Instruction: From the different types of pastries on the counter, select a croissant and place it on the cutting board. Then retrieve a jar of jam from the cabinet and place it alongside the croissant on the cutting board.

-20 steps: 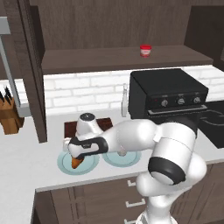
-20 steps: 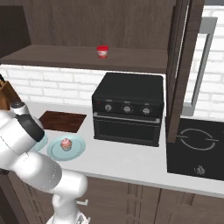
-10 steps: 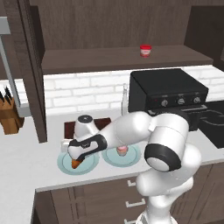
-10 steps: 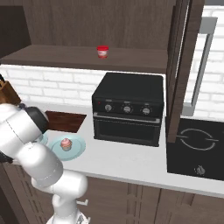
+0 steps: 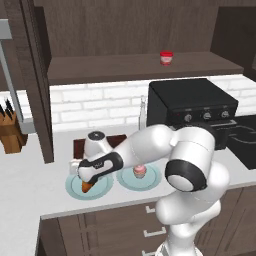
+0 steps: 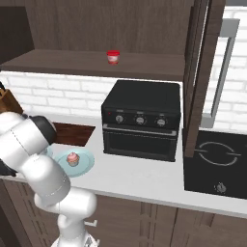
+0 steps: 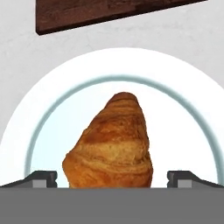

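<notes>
The golden-brown croissant [image 7: 113, 141] lies on a round light blue plate [image 7: 183, 100], with my gripper [image 7: 113, 178] lowered over it and open, one fingertip [image 7: 42, 178] on each side. From the left base view the croissant [image 5: 88, 187] peeks out under the gripper [image 5: 85, 181]. Just behind the plate lies the dark cutting board [image 5: 111, 142] [image 7: 105, 14]. The pink cupcake [image 5: 140, 172] [image 6: 73, 157] sits on a second plate [image 5: 153, 179]. High on the cabinet shelf [image 5: 120, 69] stands the red jar of jam [image 5: 166, 57] [image 6: 113, 57].
A black toaster oven [image 5: 192, 104] [image 6: 141, 120] stands on the counter [image 5: 35, 192] right of the plates. A knife block [image 5: 11, 131] sits at far left beside a dark vertical post [image 5: 40, 90]. A black cooktop [image 6: 216, 163] lies at the right.
My hand has dropped a little lower onto the left plate, down around the croissant, and the elbow has risen slightly. The pastries, board and jar have not moved.
</notes>
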Motion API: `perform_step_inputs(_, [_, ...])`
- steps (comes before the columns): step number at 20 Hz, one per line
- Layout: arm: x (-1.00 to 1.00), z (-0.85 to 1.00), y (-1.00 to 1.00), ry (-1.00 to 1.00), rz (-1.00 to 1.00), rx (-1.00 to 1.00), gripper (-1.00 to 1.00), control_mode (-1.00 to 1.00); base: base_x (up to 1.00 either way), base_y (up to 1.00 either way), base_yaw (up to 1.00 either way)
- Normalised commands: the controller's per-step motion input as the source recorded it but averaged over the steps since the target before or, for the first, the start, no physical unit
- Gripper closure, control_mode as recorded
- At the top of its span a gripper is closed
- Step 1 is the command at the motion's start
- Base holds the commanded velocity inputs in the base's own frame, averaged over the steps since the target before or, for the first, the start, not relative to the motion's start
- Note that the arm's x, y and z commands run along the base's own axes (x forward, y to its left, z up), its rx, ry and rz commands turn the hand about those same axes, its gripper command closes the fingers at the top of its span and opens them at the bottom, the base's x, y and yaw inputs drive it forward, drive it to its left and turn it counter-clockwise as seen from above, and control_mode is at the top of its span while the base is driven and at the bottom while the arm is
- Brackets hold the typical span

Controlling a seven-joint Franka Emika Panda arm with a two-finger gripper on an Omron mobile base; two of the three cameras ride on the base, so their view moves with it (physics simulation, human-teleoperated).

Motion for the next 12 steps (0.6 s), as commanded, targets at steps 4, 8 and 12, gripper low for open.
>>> perform_step_inputs(4, [0.00,-0.03,0.00,0.02,0.00,0.00,-1.00,-1.00,0.00,0.00,0.00])
perform_step_inputs(8, [0.00,-0.05,0.00,0.01,0.00,0.00,-1.00,-1.00,0.00,0.00,0.00])
perform_step_inputs(12, [0.00,-0.16,0.05,0.00,0.00,0.02,-1.00,-1.00,0.00,0.00,0.00])
